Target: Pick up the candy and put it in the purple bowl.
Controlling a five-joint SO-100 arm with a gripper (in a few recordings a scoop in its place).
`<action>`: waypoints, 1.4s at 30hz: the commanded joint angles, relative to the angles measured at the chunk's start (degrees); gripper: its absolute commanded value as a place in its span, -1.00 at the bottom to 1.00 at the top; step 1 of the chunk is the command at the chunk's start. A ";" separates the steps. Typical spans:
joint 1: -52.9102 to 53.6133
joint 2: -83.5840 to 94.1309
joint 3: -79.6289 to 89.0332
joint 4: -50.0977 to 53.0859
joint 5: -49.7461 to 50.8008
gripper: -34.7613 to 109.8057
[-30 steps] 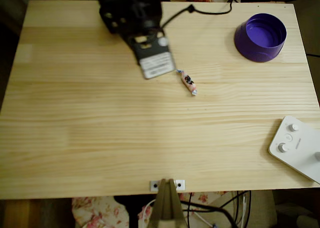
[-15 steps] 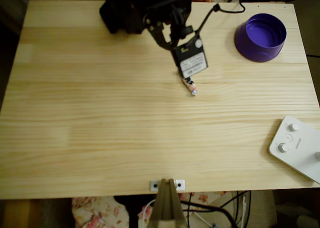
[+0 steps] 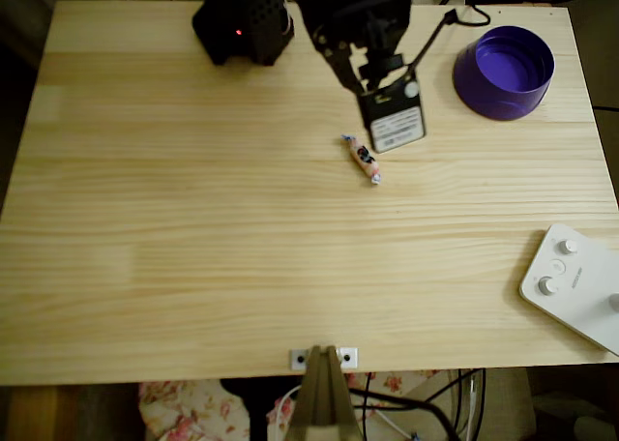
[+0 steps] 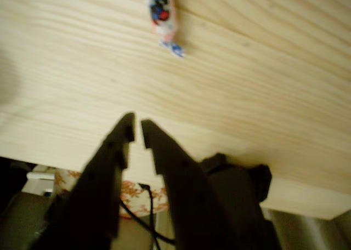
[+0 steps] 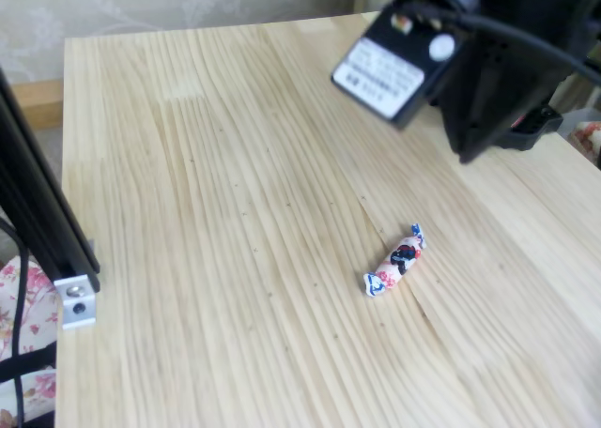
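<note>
The candy (image 3: 363,158) is a small pink-white wrapped sweet with dark marks and bluish twisted ends, lying loose near the middle of the wooden table (image 3: 193,248). It also lies on the bare wood in the fixed view (image 5: 395,261) and at the top of the wrist view (image 4: 160,11). The purple bowl (image 3: 505,72) stands empty at the far right corner. My gripper (image 4: 136,130) hangs above the table with its dark fingers (image 4: 112,151) almost touching and nothing between them. Its labelled wrist block (image 3: 393,124) hovers just right of and beyond the candy, apart from it.
A white device with knobs (image 3: 575,281) lies at the near right edge. The black arm base (image 3: 242,20) and a cable (image 3: 435,25) sit along the far edge. A metal bracket (image 3: 324,357) is fixed to the near edge, and a black post (image 5: 38,203) stands beside the table.
The arm has swung to the right, from left of the candy, over it, to its right side. The candy has stayed in place.
</note>
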 commanded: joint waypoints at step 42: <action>-0.53 -19.51 4.31 -26.89 -7.38 -0.19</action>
